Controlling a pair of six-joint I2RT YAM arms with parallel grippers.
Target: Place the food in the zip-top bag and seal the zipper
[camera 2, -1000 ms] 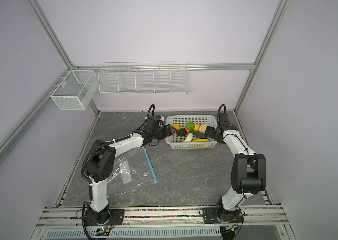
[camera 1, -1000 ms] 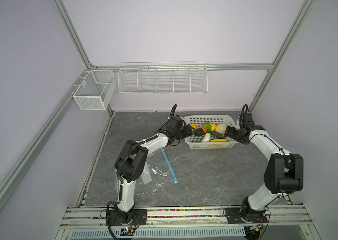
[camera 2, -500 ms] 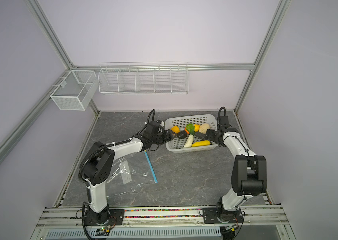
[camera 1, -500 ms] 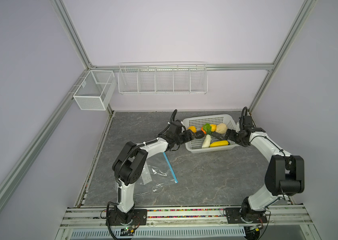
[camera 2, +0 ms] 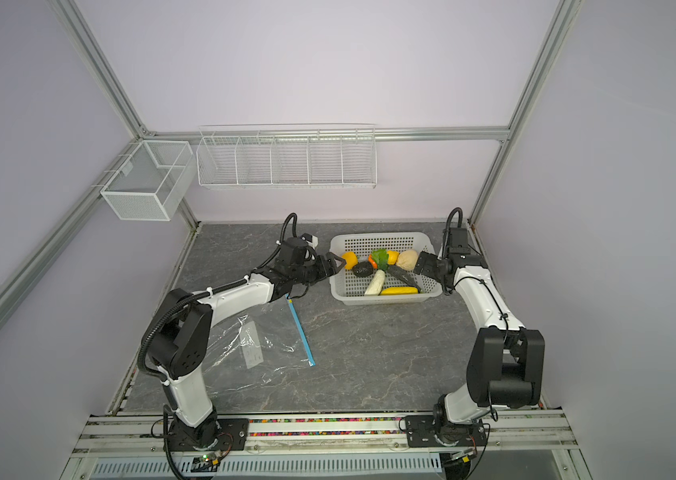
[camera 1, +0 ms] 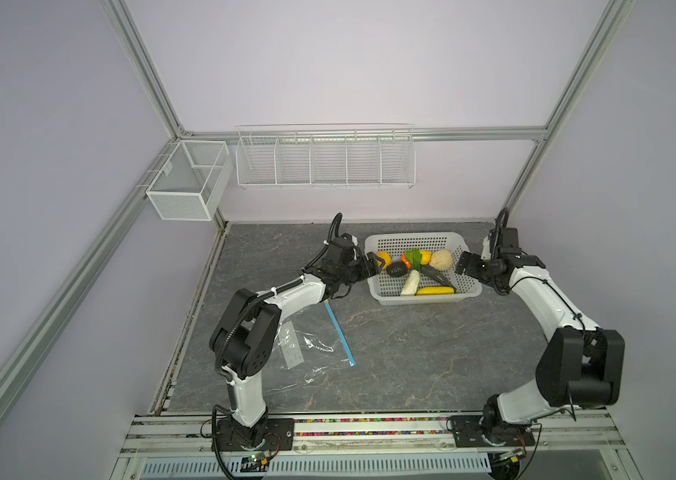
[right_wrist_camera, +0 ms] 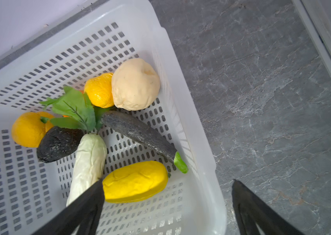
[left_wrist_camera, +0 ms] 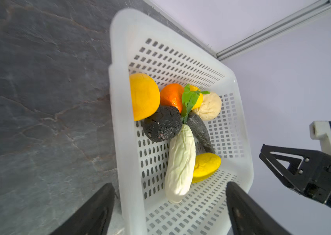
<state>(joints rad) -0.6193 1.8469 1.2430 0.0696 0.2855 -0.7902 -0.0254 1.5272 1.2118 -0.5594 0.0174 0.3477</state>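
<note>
My jaws gape wide on both arms, holding nothing. In both top views, my left gripper and right gripper reach low, flanking the white basket at one o'clock. The clear zip-top bag lies flat at eight o'clock, with its blue zipper on its three o'clock edge. My left wrist view shows the food heaped in the basket; my right wrist view shows likewise.

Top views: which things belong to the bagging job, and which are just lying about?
Job: toy food, zip-top bag, zipper.
Lying about: white basket holding the food, wire rack and mesh box on the walls.
</note>
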